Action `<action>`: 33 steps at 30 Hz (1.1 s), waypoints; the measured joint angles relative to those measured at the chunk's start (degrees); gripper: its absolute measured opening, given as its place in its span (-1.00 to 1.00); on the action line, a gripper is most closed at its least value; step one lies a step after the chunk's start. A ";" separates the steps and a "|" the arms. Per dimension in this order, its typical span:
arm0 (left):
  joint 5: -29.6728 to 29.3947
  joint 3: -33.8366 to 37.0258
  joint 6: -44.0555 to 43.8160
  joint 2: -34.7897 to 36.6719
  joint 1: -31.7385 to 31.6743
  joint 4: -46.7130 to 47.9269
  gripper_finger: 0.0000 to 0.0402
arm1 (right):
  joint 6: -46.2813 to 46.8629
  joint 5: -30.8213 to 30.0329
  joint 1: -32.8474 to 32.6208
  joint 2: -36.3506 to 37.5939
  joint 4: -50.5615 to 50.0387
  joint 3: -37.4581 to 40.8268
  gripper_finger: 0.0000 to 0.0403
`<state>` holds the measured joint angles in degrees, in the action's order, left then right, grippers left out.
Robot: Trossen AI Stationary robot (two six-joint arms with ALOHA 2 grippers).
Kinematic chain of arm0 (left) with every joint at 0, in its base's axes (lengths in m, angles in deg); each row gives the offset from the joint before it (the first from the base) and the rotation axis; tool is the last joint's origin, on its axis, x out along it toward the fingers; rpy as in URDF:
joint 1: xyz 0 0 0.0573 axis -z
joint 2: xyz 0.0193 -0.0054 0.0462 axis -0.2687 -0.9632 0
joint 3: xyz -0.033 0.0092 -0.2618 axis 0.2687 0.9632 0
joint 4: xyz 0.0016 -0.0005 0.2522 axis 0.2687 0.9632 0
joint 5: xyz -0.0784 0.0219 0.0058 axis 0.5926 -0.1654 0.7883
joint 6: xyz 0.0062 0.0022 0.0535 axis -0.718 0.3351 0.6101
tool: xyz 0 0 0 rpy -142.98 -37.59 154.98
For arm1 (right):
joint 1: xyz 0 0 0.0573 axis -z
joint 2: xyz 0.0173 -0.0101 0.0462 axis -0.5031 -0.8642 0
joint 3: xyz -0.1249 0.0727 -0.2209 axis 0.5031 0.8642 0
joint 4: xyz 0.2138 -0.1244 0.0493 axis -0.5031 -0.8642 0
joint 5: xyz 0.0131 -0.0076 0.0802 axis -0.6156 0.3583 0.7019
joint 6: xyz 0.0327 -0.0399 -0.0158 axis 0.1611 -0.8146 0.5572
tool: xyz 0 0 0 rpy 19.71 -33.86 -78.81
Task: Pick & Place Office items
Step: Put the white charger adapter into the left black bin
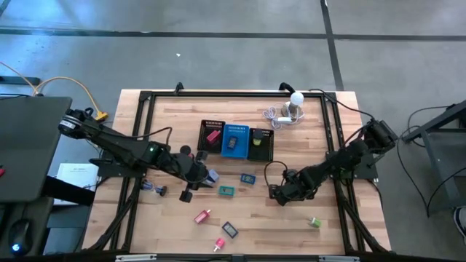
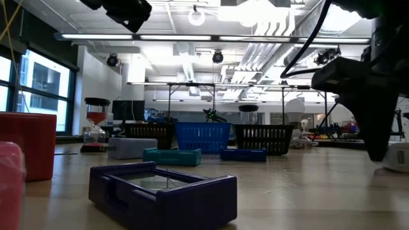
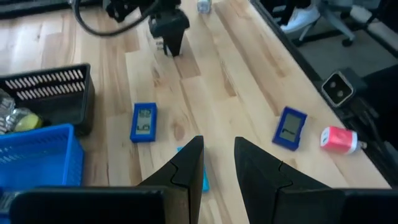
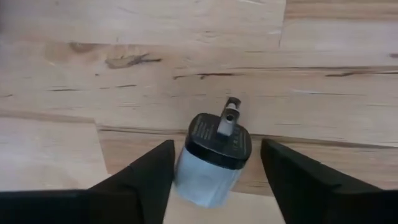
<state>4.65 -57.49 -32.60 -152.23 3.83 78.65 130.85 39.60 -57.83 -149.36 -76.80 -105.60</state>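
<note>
Wooden planks make up the worktop [image 1: 291, 225], ringed by a black frame.

Between the right gripper's [image 4: 214, 165] spread fingers sits a small charger [image 4: 210, 158], pale body, black face with prongs; both fingers stand clear of its sides, so nothing is pinched. In the high view that gripper [image 1: 280, 195] is low over the planks, right of centre, the charger hidden under it.

Other items lie scattered. A teal block [image 1: 226, 191] and a blue block [image 1: 249, 178] rest mid-worktop, in front of the tray [image 1: 262, 151]. Toward the near edge lie a pink piece [image 1: 202, 216], a dark blue block [image 1: 230, 230] and another pink piece [image 1: 219, 244]. A green piece [image 1: 314, 222] sits toward the near right corner, and a small blue clip [image 1: 148, 187] lies left of centre. A red piece [image 1: 213, 136] is in the tray's left compartment, something yellow-green [image 1: 259, 137] in its right one.

The left gripper [image 1: 210, 177] hangs well above the worktop beside the teal block, its fingers [image 3: 189, 163] a narrow gap apart, holding nothing.

A white ball-topped gadget [image 1: 295, 102] stands at the far edge.
</note>
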 joint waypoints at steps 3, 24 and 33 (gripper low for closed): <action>0.00 0.00 0.87 0.00 0.00 -0.27 -0.58 | -1.18 0.33 -0.01 -0.02 -0.40 0.06 -0.16; -0.45 0.00 -0.13 -1.38 -0.03 -0.40 -0.58 | -10.51 -9.96 -5.00 2.24 -0.22 -0.91 -0.41; -0.72 -0.04 1.38 -7.13 -1.80 -5.29 -0.58 | -30.23 -24.99 -5.66 2.99 3.13 -9.93 -0.41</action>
<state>3.93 -57.53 -31.22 -159.35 2.03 73.36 100.61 14.61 -63.50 -146.36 -73.66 -115.52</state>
